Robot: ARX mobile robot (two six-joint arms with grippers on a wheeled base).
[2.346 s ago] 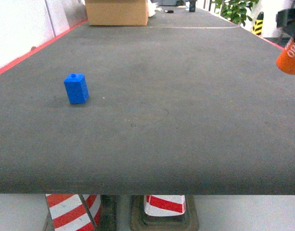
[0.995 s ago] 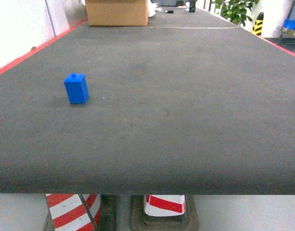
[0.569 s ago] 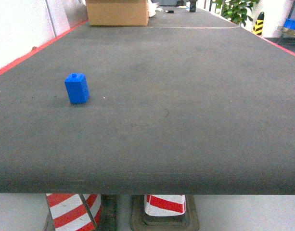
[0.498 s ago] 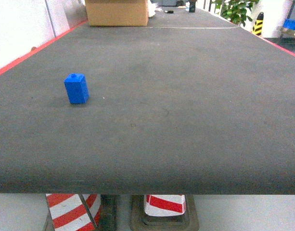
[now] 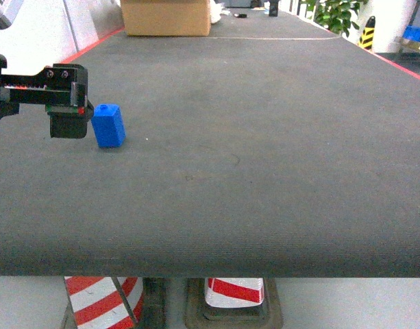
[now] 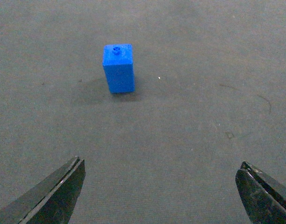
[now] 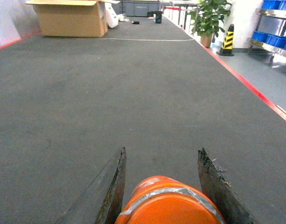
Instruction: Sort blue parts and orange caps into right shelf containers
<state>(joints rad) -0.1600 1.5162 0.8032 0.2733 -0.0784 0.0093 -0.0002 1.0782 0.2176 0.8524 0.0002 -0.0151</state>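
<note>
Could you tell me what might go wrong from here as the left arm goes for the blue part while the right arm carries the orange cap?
1. The blue part stands upright and narrow; it sits left of centre, ahead of the left gripper's open jaws, so one jaw may touch first and topple it.
2. The head view shows that gripper still above and short of the block; a sideways nudge could push it away.
3. The right gripper holds the orange cap back from its jaw ends, but it may still slip.

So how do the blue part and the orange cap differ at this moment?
The blue part stands free and upright on the belt; the orange cap sits between the right gripper's fingers. The part is a rectangular block; the cap is round. The open left gripper has not reached the part, while the right one is shut on the cap. Both are small pieces.
</note>
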